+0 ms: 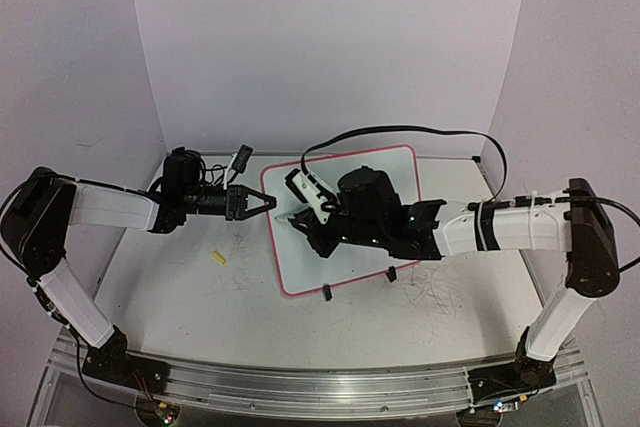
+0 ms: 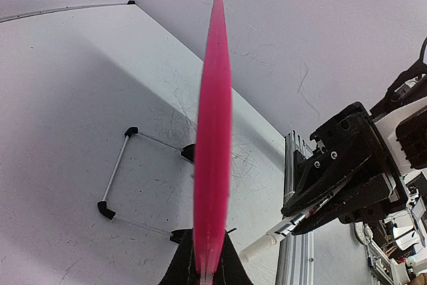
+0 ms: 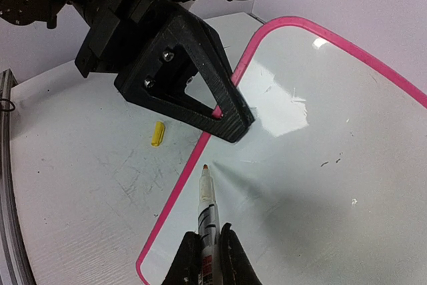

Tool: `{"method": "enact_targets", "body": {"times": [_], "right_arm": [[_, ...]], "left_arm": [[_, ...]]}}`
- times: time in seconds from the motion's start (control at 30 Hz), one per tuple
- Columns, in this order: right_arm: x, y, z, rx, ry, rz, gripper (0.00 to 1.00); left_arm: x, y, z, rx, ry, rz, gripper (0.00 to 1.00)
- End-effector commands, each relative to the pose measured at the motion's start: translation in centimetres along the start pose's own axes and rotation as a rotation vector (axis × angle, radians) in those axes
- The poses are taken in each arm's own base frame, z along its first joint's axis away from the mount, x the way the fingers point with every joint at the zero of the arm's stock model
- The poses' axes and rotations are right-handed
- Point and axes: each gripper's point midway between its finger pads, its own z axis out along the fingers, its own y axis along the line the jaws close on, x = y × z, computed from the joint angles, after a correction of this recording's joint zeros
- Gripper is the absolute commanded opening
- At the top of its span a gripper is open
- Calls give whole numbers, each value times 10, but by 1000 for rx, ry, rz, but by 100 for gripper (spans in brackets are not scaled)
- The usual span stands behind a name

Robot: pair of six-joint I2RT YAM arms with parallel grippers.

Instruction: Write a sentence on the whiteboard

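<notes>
While the left gripper (image 1: 264, 201) pinches the whiteboard (image 1: 300, 267) rim, the right gripper (image 3: 209, 248) clamps a marker (image 3: 207, 206). Tip's just inside that edge, bare board lying to its right

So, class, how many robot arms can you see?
2. The left arm reaches to the whiteboard's left edge; the right arm stretches over the whiteboard, holding a pen.

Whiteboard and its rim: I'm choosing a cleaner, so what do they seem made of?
The whiteboard looks like a smooth, glossy white coated panel: a bright glare patch reflects off it. What lies under the coating cannot be told. Its rim is probably pink-red plastic edging, judging by its even, saturated colour.
</notes>
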Motion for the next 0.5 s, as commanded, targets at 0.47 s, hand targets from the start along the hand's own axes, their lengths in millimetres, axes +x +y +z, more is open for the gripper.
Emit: {"method": "enact_targets", "body": {"times": [0.47], "right_arm": [[-16, -5, 9, 42, -46, 15, 0]], "left_arm": [[-7, -7, 1, 40, -12, 30, 0]]}}
